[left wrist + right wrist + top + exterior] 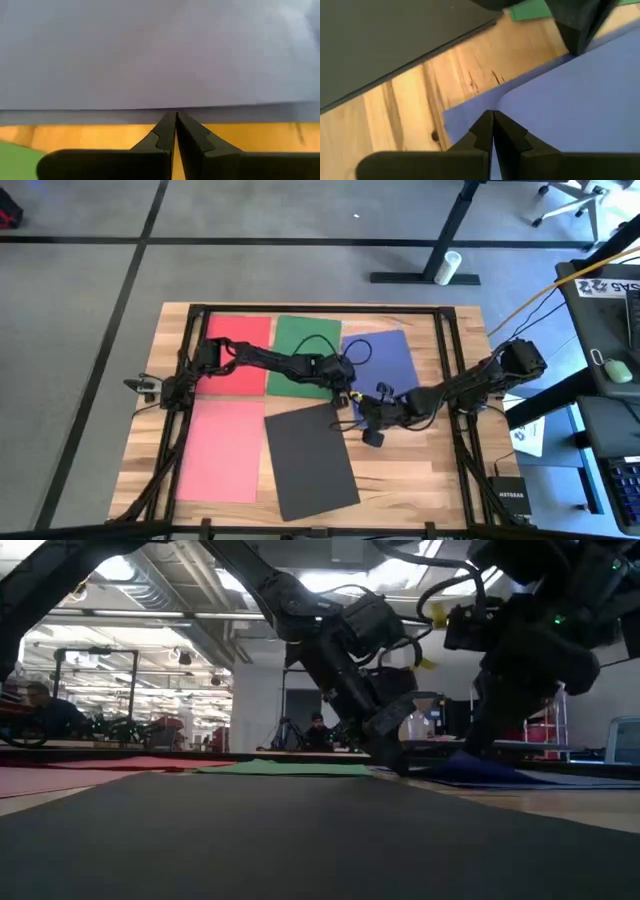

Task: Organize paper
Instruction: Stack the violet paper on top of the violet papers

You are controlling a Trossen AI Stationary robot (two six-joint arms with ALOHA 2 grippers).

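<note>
We see a wooden table on grey carpet. The blue paper lies flat with its long axis running front to back; our left gripper is at its left edge and right gripper at its near left corner, fingers together.

Blue sheet near corner hidden under both arms; people blurred.

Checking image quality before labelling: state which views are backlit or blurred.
Low view: backlit by bright ceiling lights, both arms dark silhouettes, dark grey sheet blurred up close. Left wrist view: blue sheet soft, featureless. High view: evenly lit.
</note>
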